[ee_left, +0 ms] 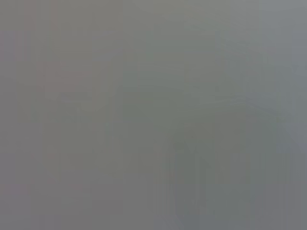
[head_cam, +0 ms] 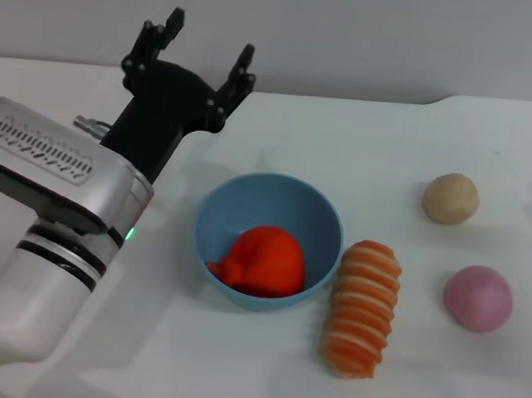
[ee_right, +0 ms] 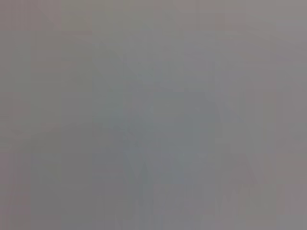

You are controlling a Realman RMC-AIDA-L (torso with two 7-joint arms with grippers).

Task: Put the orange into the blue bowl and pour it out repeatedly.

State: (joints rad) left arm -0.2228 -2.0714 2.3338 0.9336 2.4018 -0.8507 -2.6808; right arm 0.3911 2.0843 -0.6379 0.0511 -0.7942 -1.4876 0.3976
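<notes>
The red-orange object (head_cam: 267, 261) lies inside the light-blue bowl (head_cam: 218, 215), which stands upright near the middle of the white table. My left gripper (head_cam: 204, 49) is raised behind and to the left of the bowl, open, with nothing between its fingers. It is well apart from the bowl. The right gripper does not show in the head view. Both wrist views are plain grey and show no object.
A long orange-and-cream striped loaf (head_cam: 362, 308) lies right beside the bowl on its right. A tan ball (head_cam: 451, 198) and a pink ball (head_cam: 478, 298) sit farther right. A grey wall runs along the table's far edge.
</notes>
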